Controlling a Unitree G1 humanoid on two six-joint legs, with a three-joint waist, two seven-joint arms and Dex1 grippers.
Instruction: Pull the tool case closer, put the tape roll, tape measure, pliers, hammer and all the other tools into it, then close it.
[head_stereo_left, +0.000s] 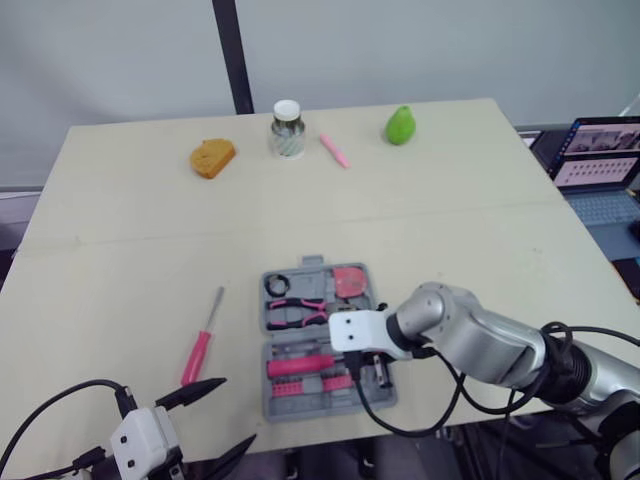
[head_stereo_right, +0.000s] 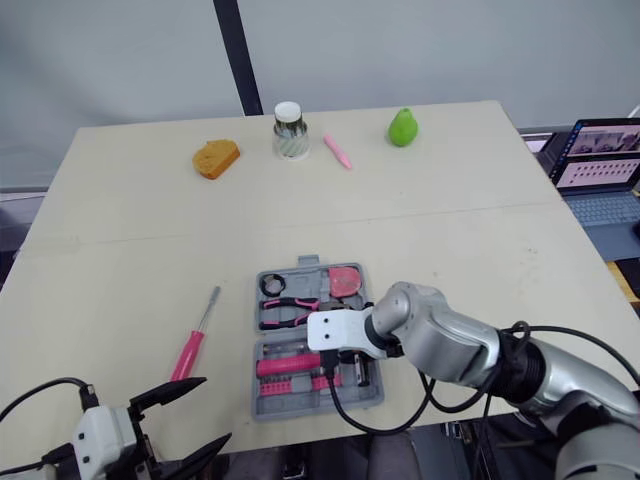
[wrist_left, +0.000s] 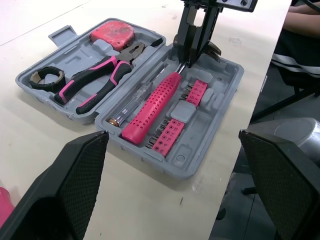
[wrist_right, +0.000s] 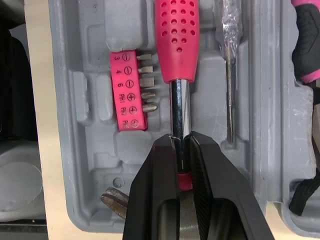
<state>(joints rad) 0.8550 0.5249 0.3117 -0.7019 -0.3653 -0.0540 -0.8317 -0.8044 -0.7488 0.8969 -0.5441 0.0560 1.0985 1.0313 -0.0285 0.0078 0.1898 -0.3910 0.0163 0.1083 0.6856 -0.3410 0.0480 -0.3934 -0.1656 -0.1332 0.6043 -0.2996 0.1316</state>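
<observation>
The right pincer (wrist_right: 183, 145) reaches down into the open tool case (head_stereo_left: 283, 401), its two black fingers clamped on the bare chrome shaft of the hammer (wrist_left: 155, 102), just past the pink grip dotted with round dimples. The steel head lies in a moulded recess at the end of the case, beside the fingers. The case is grey moulded plastic, lying flat near the front edge of the pale table (head_stereo_left: 450, 230), roughly in the middle. In the same half as the hammer sits a pink bit holder (wrist_right: 123, 90) with a row of short metal bits, and a thin tester screwdriver (wrist_left: 141, 93) with a clear handle lies alongside the hammer. The farther half holds the dark tape roll (wrist_left: 46, 77), the pliers (wrist_left: 100, 75) with pink-and-black grips, and the rounded pink tape measure (wrist_left: 112, 34), each in its own recess. A pink-handled screwdriver (head_stereo_left: 203, 335) with a slim metal shaft lies on the table well to the left of the case. The left pincer (head_stereo_left: 212, 425) hovers at the table's front edge, its pointed black fingers spread wide with nothing between them. Along the far edge stand an orange sponge (head_stereo_left: 213, 158), a white-lidded jar (head_stereo_left: 287, 128), a pink pen (head_stereo_left: 334, 150) and a green pear (head_stereo_left: 401, 125).
</observation>
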